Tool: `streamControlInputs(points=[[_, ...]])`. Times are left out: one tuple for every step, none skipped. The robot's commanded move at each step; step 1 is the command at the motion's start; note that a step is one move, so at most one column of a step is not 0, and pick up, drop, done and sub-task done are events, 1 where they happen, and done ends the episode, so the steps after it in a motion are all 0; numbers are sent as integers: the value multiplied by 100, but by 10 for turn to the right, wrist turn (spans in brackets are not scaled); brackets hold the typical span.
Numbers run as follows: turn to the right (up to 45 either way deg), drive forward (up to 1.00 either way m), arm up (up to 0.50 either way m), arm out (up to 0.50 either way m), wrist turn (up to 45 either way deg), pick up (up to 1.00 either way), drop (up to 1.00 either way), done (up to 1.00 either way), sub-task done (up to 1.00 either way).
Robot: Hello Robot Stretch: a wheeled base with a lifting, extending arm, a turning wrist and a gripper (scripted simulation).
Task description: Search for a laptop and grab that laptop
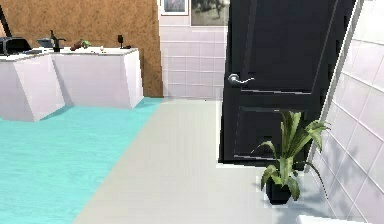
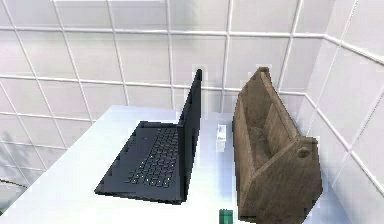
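A black laptop [image 2: 165,145] sits on a pale table [image 2: 70,185] in the arm side view, lid up and screen facing the view's left, keyboard toward the lower left. It stands just left of a wooden tote box [image 2: 270,145], close to the tiled wall.
A small white thing [image 2: 222,137] lies between laptop and box; a small green thing [image 2: 226,215] sits at the table's front. In the forward view a dark door [image 1: 285,75] stands ajar, a potted plant [image 1: 288,155] beside it, white counters [image 1: 95,75] far left, grey floor ahead.
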Motion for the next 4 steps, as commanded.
streamControlInputs(points=[[0,0,38,0,0,0,0,0,0],[0,0,0,6,0,0,0,0,0],[0,0,0,0,450,0,0,0,0],[0,0,0,0,450,0,0,0,0]])
